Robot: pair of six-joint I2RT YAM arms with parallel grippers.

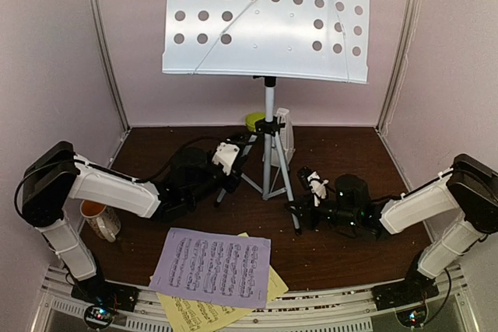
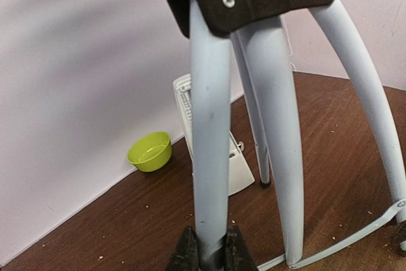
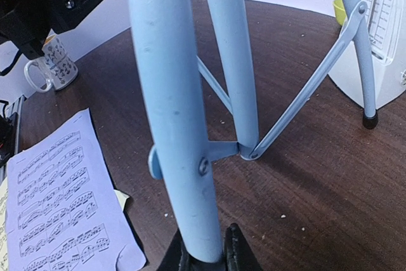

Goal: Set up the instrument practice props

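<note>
The pale perforated-metal music stand on a silver tripod (image 1: pixel 267 25) stands upright on the worktop (image 1: pixel 350 153), its splayed legs rising away from the left pincer (image 2: pixel 208 251) and right pincer (image 3: pixel 203 252), the left clamped high on one, the right low on another.

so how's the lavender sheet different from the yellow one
The lavender page is pale purple, the yellow page yellow. The lavender page lies on top in full view; the yellow page is mostly covered beneath it, showing only along its near and right edges. Both carry printed music staves and lie flat; neither is on the music stand.
</note>
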